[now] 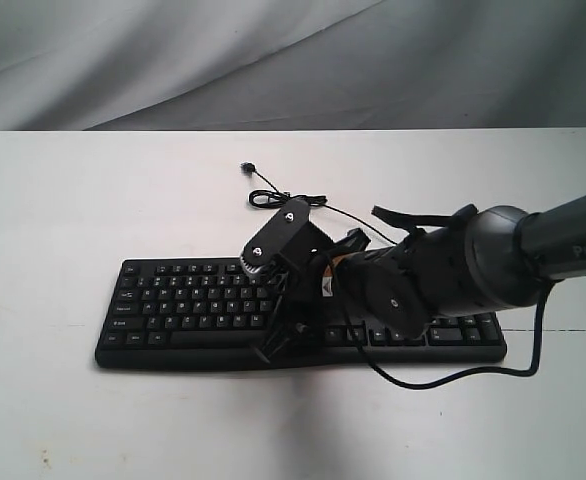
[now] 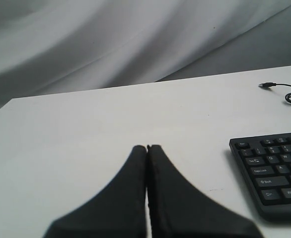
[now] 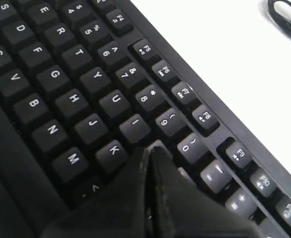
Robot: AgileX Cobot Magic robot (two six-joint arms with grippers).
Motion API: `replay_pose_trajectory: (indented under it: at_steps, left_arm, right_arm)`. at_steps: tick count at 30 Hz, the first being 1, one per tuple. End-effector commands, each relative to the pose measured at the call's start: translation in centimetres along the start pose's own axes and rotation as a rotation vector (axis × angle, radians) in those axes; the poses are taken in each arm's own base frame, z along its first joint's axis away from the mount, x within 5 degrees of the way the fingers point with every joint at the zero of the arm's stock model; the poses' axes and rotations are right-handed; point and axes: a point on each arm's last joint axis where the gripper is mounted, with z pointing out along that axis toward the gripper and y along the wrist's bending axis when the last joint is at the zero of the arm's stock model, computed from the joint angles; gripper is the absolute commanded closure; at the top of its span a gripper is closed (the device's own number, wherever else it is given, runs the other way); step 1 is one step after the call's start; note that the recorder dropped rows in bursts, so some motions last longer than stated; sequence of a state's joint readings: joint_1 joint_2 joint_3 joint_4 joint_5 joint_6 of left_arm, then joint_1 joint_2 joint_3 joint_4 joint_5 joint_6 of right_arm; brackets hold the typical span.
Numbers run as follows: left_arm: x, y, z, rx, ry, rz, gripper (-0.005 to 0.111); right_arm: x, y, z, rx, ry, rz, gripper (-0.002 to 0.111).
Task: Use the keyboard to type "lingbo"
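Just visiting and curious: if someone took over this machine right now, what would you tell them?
Left gripper: shut, over the table off the left end of the keyboard.
Right gripper: shut, tips down among the keys beside K, near O; the exact key is hidden.
Done: cannot tell which letters are typed.
Left: finish "lingbo"; check progress first.

A wide, flat black keyboard (image 1: 183, 305) with white key legends is laid flat on the white table (image 1: 53, 200), just toward 6 o'clock of the exterior view's middle. Its long edges are run from 9 to 3 o'clock. The letter keys are seen in the 9 o'clock half; the rest is partly hidden. A thin black cable (image 1: 283, 198) is led off toward 12 o'clock, loosely coiled, and ended in a small plug (image 1: 246, 167).
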State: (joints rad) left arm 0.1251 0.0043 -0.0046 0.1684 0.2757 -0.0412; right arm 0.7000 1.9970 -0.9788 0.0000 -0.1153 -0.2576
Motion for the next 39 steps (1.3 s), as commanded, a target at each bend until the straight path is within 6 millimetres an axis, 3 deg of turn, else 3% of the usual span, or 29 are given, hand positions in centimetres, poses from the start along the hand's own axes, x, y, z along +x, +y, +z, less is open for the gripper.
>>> replay_pose_trajectory:
  at_steps: [1, 5, 11, 18, 23, 39]
  left_arm:
    - [0.0, -0.1, 0.0, 0.008, -0.011, -0.005, 0.107]
    - [0.0, -0.1, 0.0, 0.008, -0.011, -0.005, 0.107]
    - [0.0, -0.1, 0.0, 0.008, -0.011, -0.005, 0.107]
    - [0.0, -0.1, 0.0, 0.008, -0.011, -0.005, 0.107]
    - [0.0, -0.1, 0.0, 0.008, -0.011, -0.005, 0.107]
    - [0.0, -0.1, 0.0, 0.008, -0.011, -0.005, 0.107]
  right_arm:
    - [0.2, 0.6, 0.6, -0.013, 0.002, -0.024, 0.108]
    - [0.5, 0.7, 0.8, -0.016, 0.018, -0.016, 0.108]
    - [-1.5, -0.1, -1.3, 0.005, -0.044, -0.020, 0.108]
    - [-3.6, -0.6, -0.5, 0.016, -0.090, -0.055, 0.108]
    - [-3.5, -0.3, 0.8, 0.006, -0.071, -0.059, 0.108]
    - [-2.8, 0.6, 1.9, -0.014, -0.042, -0.071, 0.108]
